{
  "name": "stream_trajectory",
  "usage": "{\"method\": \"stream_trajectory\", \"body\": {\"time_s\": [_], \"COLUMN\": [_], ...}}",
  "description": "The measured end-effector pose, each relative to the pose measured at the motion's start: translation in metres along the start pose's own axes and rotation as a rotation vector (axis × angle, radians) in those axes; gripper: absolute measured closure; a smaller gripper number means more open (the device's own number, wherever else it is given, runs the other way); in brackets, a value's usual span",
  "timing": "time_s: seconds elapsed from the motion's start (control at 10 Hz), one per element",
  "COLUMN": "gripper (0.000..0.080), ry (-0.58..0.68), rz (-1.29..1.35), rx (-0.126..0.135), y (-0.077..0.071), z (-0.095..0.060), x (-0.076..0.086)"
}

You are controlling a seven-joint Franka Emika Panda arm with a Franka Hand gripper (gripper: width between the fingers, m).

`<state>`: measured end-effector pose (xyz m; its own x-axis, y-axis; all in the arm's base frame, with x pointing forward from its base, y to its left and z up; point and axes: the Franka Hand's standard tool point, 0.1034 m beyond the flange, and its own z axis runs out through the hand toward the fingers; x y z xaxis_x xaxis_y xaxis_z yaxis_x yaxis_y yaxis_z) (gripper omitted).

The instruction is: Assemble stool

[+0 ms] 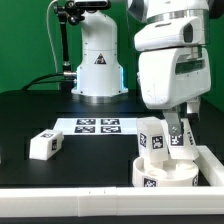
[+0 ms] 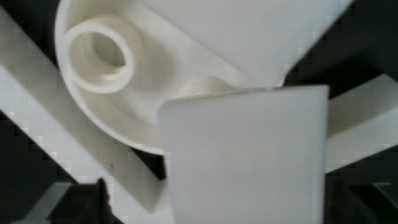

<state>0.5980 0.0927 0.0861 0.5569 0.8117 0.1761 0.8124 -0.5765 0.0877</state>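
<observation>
Stool seat, a thick round white plastic disc (image 1: 165, 176), lies on the black table (image 1: 90, 160) at the exterior view's right. The gripper (image 1: 178, 133) hangs over it, its fingers closing on 1 small white tagged block leg (image 1: 181, 145). Another white leg (image 1: 151, 135) stands upright just beside that one. A 3rd leg (image 1: 45, 144) lies well apart

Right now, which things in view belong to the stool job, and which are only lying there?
Belong to the job:
round seat
leg between the gripper's fingers
upright leg beside it
loose leg, lying apart

Only lying there:
marker board
white bar beside the seat
</observation>
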Motion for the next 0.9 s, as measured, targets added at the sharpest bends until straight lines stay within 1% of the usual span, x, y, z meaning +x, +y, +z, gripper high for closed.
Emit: {"method": "stream_trajectory", "body": {"time_s": [0.1, 0.2, 0.3, 0.7, 0.9], "gripper": [0.0279, 0.0418, 0.0464, 0.0464, 0.0462], "ry": [0.0, 0.0, 0.0, 0.0, 0.001], "rz": [0.0, 0.001, 0.001, 0.002, 0.085], "rx": [0.0, 0.0, 0.0, 0.0, 0.0], "y": [0.0001, 0.0003, 0.0004, 0.0005, 0.0018], "z": [0.0001, 0.0001, 0.0001, 0.0001, 0.0002], "x": [-0.0002, -0.0005, -0.0006, -0.0007, -0.001]}}
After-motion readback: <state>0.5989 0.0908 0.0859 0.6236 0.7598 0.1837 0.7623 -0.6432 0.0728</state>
